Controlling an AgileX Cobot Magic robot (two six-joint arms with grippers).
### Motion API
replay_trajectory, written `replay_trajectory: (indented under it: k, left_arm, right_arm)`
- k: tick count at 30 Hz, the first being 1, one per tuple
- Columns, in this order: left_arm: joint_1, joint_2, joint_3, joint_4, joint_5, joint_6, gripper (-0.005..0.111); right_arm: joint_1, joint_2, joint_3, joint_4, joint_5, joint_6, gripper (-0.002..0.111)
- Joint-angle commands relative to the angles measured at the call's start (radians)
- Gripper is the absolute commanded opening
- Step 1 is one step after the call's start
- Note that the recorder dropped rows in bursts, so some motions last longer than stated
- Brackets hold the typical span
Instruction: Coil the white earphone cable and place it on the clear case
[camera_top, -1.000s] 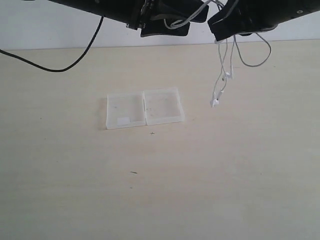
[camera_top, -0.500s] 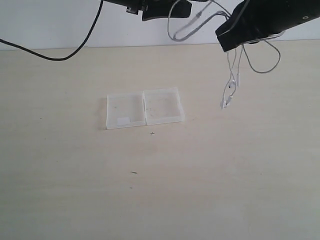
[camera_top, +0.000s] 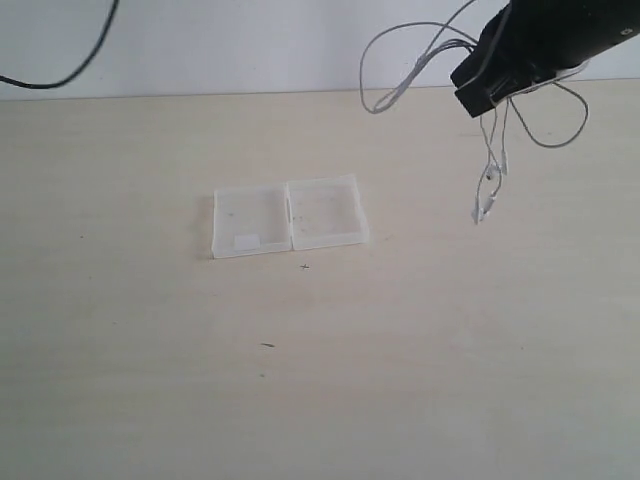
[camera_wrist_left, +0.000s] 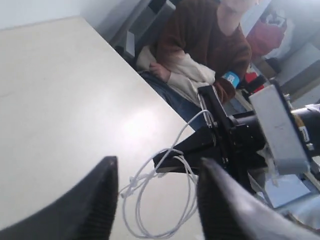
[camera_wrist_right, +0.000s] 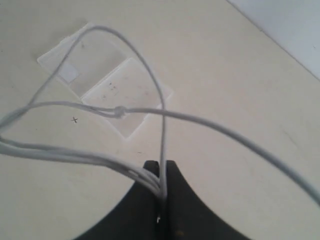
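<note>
The white earphone cable (camera_top: 420, 55) hangs in loose loops from my right gripper (camera_top: 488, 88), high over the table's far right. Its earbuds (camera_top: 482, 207) dangle below, above the table. In the right wrist view the right gripper (camera_wrist_right: 163, 172) is shut on several strands of the cable (camera_wrist_right: 100, 111). The clear case (camera_top: 290, 215) lies open and flat on the table, left of the gripper, its label on the left half; it also shows under the loops as the case (camera_wrist_right: 107, 82). My left gripper (camera_wrist_left: 157, 200) is open with nothing between its fingers, facing the cable (camera_wrist_left: 165, 200) from a distance.
A thick black cable (camera_top: 70, 72) arcs across the far left corner. The left arm is outside the exterior view. A seated person in a brown top (camera_wrist_left: 200, 50) is beyond the table edge in the left wrist view. Small dark specks (camera_top: 267, 345) mark the tabletop.
My left gripper has let go of the cable and drawn back out of the exterior view. The right gripper has carried the cable to the right, and a loop now swings free.
</note>
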Motion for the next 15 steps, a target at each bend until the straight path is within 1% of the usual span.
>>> replay_trajectory:
  k: [1,2,3,5,9,12,15]
  left_arm:
    - [0.135,-0.073,-0.007,-0.054,0.075,0.034,0.014]
    - [0.158,-0.083,-0.007,-0.065,0.075,0.044,0.005]
    - [0.186,-0.097,-0.007,-0.080,0.075,0.063,0.000]
    - [0.226,-0.130,-0.003,-0.080,0.075,0.060,0.000]
    - [0.303,-0.198,0.030,-0.110,0.075,0.072,0.000]
    - [0.349,-0.245,0.078,-0.159,0.075,0.117,0.000]
    - [0.387,-0.286,0.146,-0.218,0.075,0.158,0.000]
  right_arm:
    - [0.000,0.088,-0.134,-0.024,0.135,-0.010,0.000]
    - [0.004,0.108,-0.163,-0.033,0.170,-0.013,0.000]
    - [0.015,0.132,-0.198,-0.045,0.200,-0.020,0.000]
    - [0.041,0.174,-0.261,-0.078,0.242,-0.020,0.000]
    - [0.128,0.260,-0.383,-0.155,0.300,-0.042,0.000]
    - [0.174,0.326,-0.447,-0.180,0.319,-0.068,0.000]
    - [0.190,0.384,-0.496,-0.160,0.338,-0.135,0.000]
